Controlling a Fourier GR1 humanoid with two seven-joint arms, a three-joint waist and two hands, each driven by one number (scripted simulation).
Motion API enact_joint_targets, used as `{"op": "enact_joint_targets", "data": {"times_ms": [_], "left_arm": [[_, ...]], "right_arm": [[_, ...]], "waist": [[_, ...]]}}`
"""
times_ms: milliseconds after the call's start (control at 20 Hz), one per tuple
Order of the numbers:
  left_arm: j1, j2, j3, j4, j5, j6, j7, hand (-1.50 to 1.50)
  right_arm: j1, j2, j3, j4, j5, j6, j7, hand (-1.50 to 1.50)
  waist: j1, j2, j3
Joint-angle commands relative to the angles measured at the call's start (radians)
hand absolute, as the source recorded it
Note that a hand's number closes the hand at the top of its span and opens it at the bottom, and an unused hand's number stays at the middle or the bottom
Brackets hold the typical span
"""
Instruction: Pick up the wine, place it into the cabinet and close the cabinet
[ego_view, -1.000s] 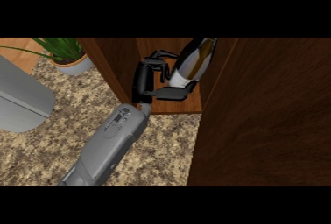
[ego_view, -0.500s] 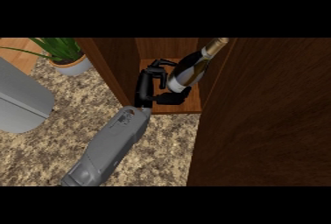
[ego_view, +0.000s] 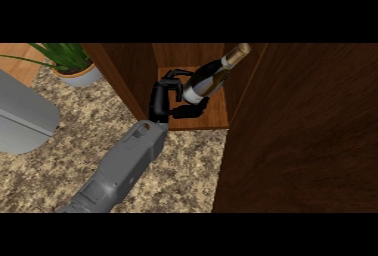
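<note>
A dark wine bottle (ego_view: 209, 79) with a white label and a gold-capped neck leans inside the open wooden cabinet (ego_view: 122, 75), its neck tipped up to the right. Its base is just above or on the cabinet floor (ego_view: 214, 119); I cannot tell which. My left hand (ego_view: 161, 100) reaches in from the lower left, its fingers curled round the bottle's lower part. The cabinet door (ego_view: 310, 130) stands open, filling the right side of the view. My right hand does not show.
A potted green plant (ego_view: 72, 65) stands at the back left beside the cabinet. A large grey rounded object (ego_view: 22, 120) lies at the left edge. The speckled stone surface (ego_view: 52, 180) spreads under my forearm.
The hand has sunk slightly down and left with the bottle. The bottle now sits lower in the cabinet and leans further right.
</note>
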Motion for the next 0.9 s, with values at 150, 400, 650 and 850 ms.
{"op": "enact_joint_targets", "data": {"times_ms": [150, 400, 650, 850], "left_arm": [[-0.070, 0.000, 0.137, 0.144, 0.069, -0.103, -0.084, 1.50], [-0.129, 0.000, 0.119, 0.210, 0.107, -0.088, -0.070, 1.50], [-0.193, 0.000, 0.153, 0.284, 0.112, -0.105, -0.081, 1.50], [-0.258, 0.026, 0.172, 0.359, 0.083, -0.044, -0.067, 1.50]], "right_arm": [[0.109, 0.001, -0.067, -0.103, -0.096, 0.033, -0.013, -1.50], [0.021, 0.026, 0.004, -0.025, -0.034, 0.001, -0.012, -1.50], [0.018, 0.023, 0.015, -0.054, -0.045, 0.009, 0.020, -1.50], [0.021, 0.023, -0.020, -0.043, -0.075, 0.015, 0.003, -1.50]], "waist": [[-0.004, 0.004, 0.001], [-0.008, 0.005, 0.000], [-0.025, 0.009, 0.000], [-0.028, 0.011, 0.000]]}}
